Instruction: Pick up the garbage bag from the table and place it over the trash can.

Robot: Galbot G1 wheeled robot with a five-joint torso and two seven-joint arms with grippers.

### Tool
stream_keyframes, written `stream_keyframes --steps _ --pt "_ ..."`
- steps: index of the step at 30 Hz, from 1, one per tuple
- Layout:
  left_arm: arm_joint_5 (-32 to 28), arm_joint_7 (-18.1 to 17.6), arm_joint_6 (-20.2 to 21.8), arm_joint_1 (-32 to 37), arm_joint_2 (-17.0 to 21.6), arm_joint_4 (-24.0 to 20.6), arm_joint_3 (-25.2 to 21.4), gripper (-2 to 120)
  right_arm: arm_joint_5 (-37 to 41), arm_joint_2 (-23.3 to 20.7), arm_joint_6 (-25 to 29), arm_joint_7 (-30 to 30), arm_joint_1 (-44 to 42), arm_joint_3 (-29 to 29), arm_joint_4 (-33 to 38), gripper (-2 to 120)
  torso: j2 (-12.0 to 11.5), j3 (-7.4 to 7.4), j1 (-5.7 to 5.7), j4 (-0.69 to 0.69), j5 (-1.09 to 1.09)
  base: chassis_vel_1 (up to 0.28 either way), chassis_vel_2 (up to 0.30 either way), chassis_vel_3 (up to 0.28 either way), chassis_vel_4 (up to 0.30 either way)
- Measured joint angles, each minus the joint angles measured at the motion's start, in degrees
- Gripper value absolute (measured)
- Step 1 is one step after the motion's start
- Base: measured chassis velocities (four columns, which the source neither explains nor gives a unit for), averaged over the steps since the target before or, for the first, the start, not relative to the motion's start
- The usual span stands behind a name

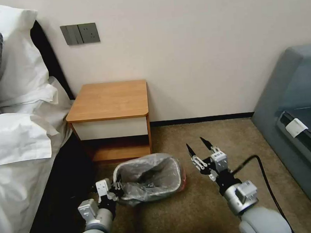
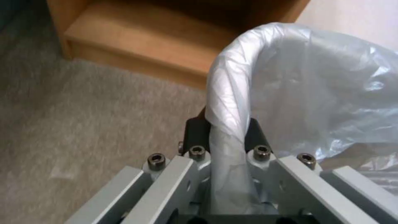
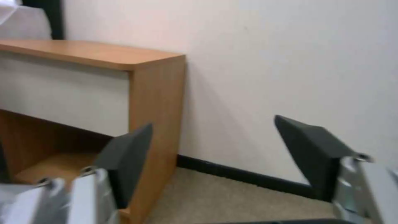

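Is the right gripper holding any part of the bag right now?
No, the right gripper hangs open beside the trash can, clear of the garbage bag.

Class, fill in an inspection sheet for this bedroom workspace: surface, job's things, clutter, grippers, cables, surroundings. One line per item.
Surface: table, top bare.
Job's things: garbage bag draped over the trash can on the carpet, in front of the table.
Clutter: nothing seen.
Grippers: left gripper shut on the bag-covered rim; right gripper open, beside the can, apart from it.
Cables: black cable running along the right arm.
Surroundings: bed on the left, grey sofa on the right, wall switches.
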Motion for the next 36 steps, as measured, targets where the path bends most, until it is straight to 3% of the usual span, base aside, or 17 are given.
stream_keyframes --steps 4,19,23,25,27,30,36 --pt "0.7 1.2 0.6 1.1 0.5 0.4 0.0 5 0.5 1.3 2.5 0.1 -2.0 2.5 -0.4 98 0.0 0.0 0.0 0.0 0.02 0.0 0.0 0.0 0.0" --pt "1.2 1.8 2.7 0.6 -0.1 1.9 0.4 5 2.0 1.9 3.4 0.2 -2.8 2.9 -0.8 100 0.0 0.0 0.0 0.0 0.01 0.0 0.0 0.0 0.0" --pt "1.2 1.0 3.4 0.0 -0.3 2.4 0.4 17 2.2 1.9 3.4 0.3 -2.6 3.0 -1.0 100 0.0 0.0 0.0 0.0 0.02 0.0 0.0 0.0 0.0" --pt "1.3 0.7 3.6 -0.4 -0.4 2.6 0.5 28 2.4 1.9 3.4 0.5 -2.3 3.0 -1.1 100 0.0 0.0 0.0 0.0 0.03 0.0 0.0 0.0 0.0" --pt "1.3 0.6 3.5 -0.5 -0.4 2.6 0.6 29 2.4 1.9 3.4 0.6 -2.2 3.0 -1.1 100 0.0 0.0 0.0 0.0 0.02 0.0 0.0 0.0 0.0" --pt "1.3 0.5 2.8 -1.0 -0.5 2.7 1.0 46 2.4 2.0 3.3 0.8 -1.9 2.7 -1.1 100 0.0 0.01 0.0 -0.01 0.0 0.0 0.0 0.0 0.0" --pt "1.6 0.2 2.4 -1.6 -0.7 2.2 1.0 65 2.4 2.0 3.1 0.9 -1.4 2.3 -1.2 100 0.0 0.01 0.0 -0.01 -0.01 0.0 0.0 0.0 0.0"
